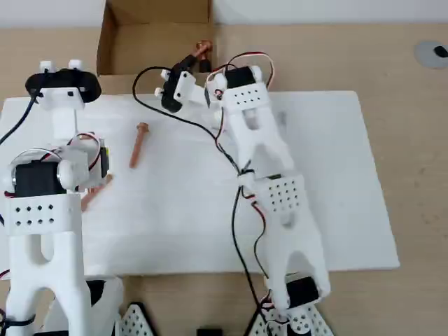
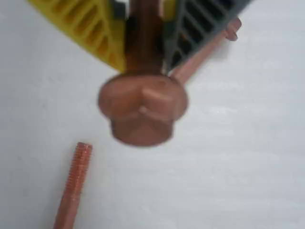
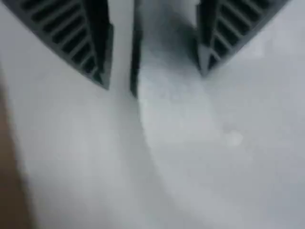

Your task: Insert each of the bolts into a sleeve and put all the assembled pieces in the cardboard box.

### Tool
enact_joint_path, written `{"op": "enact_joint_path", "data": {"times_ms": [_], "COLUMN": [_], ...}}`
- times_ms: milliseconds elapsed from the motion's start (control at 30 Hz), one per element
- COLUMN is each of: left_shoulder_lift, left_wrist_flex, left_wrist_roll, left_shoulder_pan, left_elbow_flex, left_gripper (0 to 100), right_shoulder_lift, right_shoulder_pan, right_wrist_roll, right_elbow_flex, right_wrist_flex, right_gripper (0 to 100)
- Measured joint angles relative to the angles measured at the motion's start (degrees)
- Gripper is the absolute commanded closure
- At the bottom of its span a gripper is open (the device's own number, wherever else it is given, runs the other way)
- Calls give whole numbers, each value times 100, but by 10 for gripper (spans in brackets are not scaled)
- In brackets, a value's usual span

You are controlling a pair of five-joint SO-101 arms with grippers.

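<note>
Firmly, the left gripper (image 2: 143, 64) pinches a copper bolt (image 2: 142, 107) above the white mat (image 1: 315, 175), where another bolt (image 1: 138, 143) lies loose. The right gripper (image 3: 155, 76) hangs spread beside the cardboard box (image 1: 105, 42), a copper piece (image 1: 203, 47) at the box's corner.

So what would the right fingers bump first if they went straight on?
Probably the white mat: the right gripper points at a bare patch of it, fingers open, nothing in between. How far off is unclear.
</note>
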Motion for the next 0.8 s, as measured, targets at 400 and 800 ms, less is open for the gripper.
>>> {"op": "enact_joint_path", "data": {"times_ms": [400,800], "left_shoulder_lift": [0,0], "left_wrist_flex": [-387,-404], "left_wrist_roll": [0,0], "left_shoulder_pan": [0,0], "left_elbow_flex": [378,387], "left_gripper": [992,992], "right_shoulder_lift": [396,527], "right_shoulder_pan": [9,18], "right_wrist_roll": [9,176], "right_elbow_flex": [-264,-1371], "right_wrist_flex": [114,1635], "right_gripper": [846,988]}}
